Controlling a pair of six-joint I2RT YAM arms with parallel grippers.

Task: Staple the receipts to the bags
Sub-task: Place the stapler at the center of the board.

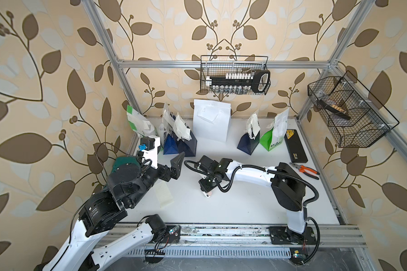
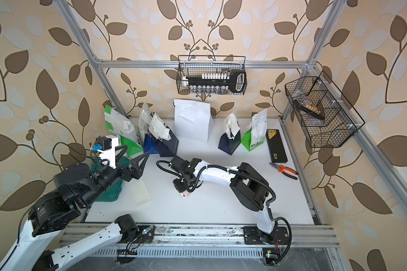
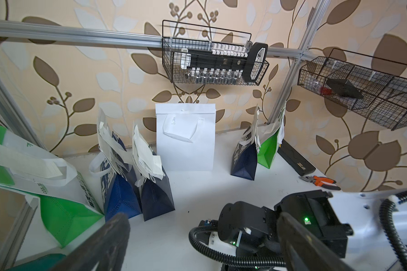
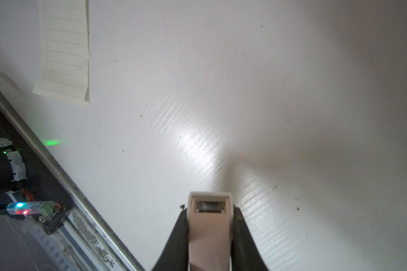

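the bags (image 2: 167, 145) flanking the white bag (image 2: 193, 126) seem to carry receipts (image 2: 159, 127) already; one receipt (image 2: 140, 192) lies loose on the bench (image 2: 221, 206), well in front of it. our right tool (image 4: 210, 211) clenches the stapler (image 4: 209, 230), and our left tool (image 2: 137, 149) gapes empty.

White counter (image 1: 244, 208), faintly scuffed. Along its back edge I counted six bags standing. From far left they ran: white-and-green bag (image 2: 131, 145), blue bag (image 1: 169, 146), navy bag (image 1: 188, 145) close against the blue one, plain white bag (image 1: 209, 131) in the middle by the wall, second navy bag (image 1: 246, 144), green-and-white bag (image 1: 268, 140) just beside it. One loose receipt (image 1: 164, 194) lay flat toward the left front. Black case (image 1: 296, 150) and orange-handled pliers (image 1: 307, 170) lay at the right edge, apart. Teal case (image 2: 111, 185) lay at the left edge, partly under my left arm (image 2: 80, 180).
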